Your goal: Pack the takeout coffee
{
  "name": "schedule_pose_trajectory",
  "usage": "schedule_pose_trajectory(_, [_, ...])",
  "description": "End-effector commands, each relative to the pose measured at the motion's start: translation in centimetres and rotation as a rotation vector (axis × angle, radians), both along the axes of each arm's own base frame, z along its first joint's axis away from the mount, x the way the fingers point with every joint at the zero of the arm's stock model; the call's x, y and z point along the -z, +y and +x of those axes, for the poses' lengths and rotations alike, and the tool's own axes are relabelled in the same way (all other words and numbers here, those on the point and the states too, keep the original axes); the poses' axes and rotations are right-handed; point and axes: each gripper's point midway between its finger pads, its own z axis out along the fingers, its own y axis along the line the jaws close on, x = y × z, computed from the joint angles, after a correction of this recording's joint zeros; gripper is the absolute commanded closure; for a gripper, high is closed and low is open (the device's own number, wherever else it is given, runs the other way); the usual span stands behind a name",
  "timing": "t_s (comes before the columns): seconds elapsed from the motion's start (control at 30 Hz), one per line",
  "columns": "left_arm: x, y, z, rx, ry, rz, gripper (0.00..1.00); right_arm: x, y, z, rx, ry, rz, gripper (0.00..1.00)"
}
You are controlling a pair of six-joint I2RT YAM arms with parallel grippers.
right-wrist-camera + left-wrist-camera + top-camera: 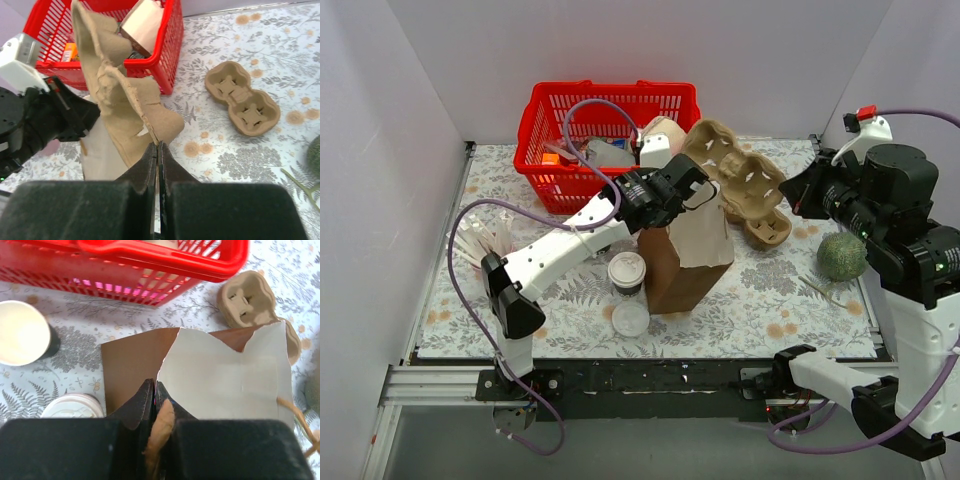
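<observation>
standing at the back left of the fern-printed tablecloth [775, 305] is a red plastic mesh basket [620, 92] with several items inside. in front of it, just left of the bag, the small paper coffee cup with a dark brown-black wall and pale round top [626, 270] sits upright on the cloth; whether a lid covers it cannot be told. a loose round white plastic lid [630, 320] lies flat just in front of the cup. the left gripper [154, 386] has its jaws pressed together on a tan paper handle [160, 432] at the rim of the upright brown paper bag [670, 275], whose pale inner face shows at the mouth. right of the bag, a large tan moulded-pulp cup carrier [125, 105] is held up on edge, and the right gripper [157, 150] is clamped tight on its right edge. a smaller two-cup pulp carrier [242, 97] lies flat on the cloth, and a mossy green ball [842, 257] rests near the right edge.
</observation>
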Motion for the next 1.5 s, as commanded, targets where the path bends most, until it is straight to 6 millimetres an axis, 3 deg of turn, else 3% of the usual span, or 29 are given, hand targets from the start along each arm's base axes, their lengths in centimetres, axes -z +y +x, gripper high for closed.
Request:
schedule_pose_trajectory(0.0, [-2.0,3.6,-0.7,-0.150,-0.035,-0.055,1.00,-0.6,-2.3,-0.8,0.080,-0.046,-0.071,0.99])
schedule_pose_trajectory(0.13, [-1.0,3.2,-1.0,-0.150,-0.016,-0.090,0.92,0.0,-1.9,-1.5,0.024,-0.035,-0.094,0.99])
schedule_pose_trajectory(0.23, [-0.3,3.1,-1.3,-0.145,-0.001,-0.098,0.91,0.9,-1.3,-2.1,-0.036,-0.016,-0.120,0.99])
schedule_pose_trajectory(0.37, [0.4,3.1,-1.9,-0.128,0.017,-0.120,0.87,1.2,0.6,-3.8,-0.193,-0.020,-0.107,0.99])
schedule_pose_trajectory(0.47, [0.4,3.5,-2.4,-0.114,0.021,-0.126,0.75,1.5,0.6,-4.6,-0.219,-0.005,-0.123,0.99])
schedule_pose_trajectory(0.53, [0.0,3.1,-2.7,-0.066,0.022,-0.136,0.60,1.4,1.0,-5.0,-0.248,-0.015,-0.116,0.99])
schedule_pose_trajectory(0.63, [-0.8,3.2,-3.3,-0.019,0.009,-0.169,0.51,0.4,0.8,-5.8,-0.255,-0.047,-0.105,0.99])
schedule_pose_trajectory(0.67, [-1.9,3.3,-3.5,-0.008,-0.010,-0.203,0.49,0.4,0.6,-5.9,-0.242,-0.047,-0.107,0.99])
schedule_pose_trajectory(0.8, [-2.9,4.9,-4.0,-0.018,-0.041,-0.214,0.29,1.3,0.3,-6.4,-0.243,-0.018,-0.116,0.99])
schedule_pose_trajectory(0.87, [-3.1,5.1,-4.4,0.013,-0.048,-0.222,0.20,0.2,0.4,-7.0,-0.258,-0.066,-0.100,0.99])
schedule_pose_trajectory(0.93, [-3.7,5.3,-4.8,0.042,-0.067,-0.262,0.21,-1.4,0.5,-7.7,-0.272,-0.125,-0.079,0.99])
schedule_pose_trajectory(1.0, [-4.1,5.7,-4.9,0.041,-0.081,-0.289,0.26,-1.4,0.6,-7.8,-0.275,-0.114,-0.076,0.99])
schedule_pose_trajectory(1.17, [-4.3,7.9,-5.1,-0.021,-0.100,-0.278,0.28,1.2,1.8,-6.9,-0.311,0.008,-0.067,0.99])
schedule_pose_trajectory(1.37, [-3.8,7.6,-5.0,0.001,-0.095,-0.285,0.29,4.9,1.1,-5.8,-0.259,0.153,-0.118,0.99])
schedule_pose_trajectory(1.47, [-3.6,7.1,-4.9,0.017,-0.089,-0.289,0.29,5.8,0.3,-5.3,-0.208,0.192,-0.154,0.99])
